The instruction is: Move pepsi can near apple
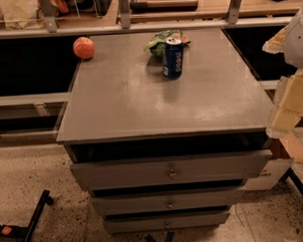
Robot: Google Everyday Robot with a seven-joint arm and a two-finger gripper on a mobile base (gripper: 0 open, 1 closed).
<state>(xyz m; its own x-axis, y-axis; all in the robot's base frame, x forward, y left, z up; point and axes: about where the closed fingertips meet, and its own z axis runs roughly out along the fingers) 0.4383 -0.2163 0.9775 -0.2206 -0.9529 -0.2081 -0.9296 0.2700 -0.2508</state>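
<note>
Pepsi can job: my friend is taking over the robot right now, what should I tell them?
The end effector is at the right edge of the view, off the side of the cabinet top, not touching the can.
The pepsi can stands upright at the far middle, just in front of the green bag.
The apple sits at the far left corner.
Done: nothing yet; can and apple are apart.
Left: grasp the can and set it beside the apple.

Pepsi can (pixel 172 57) upright near far edge of table (pixel 141 103); apple (pixel 83 47) at far-left corner; gripper (pixel 286 111) beyond right edge.
</note>
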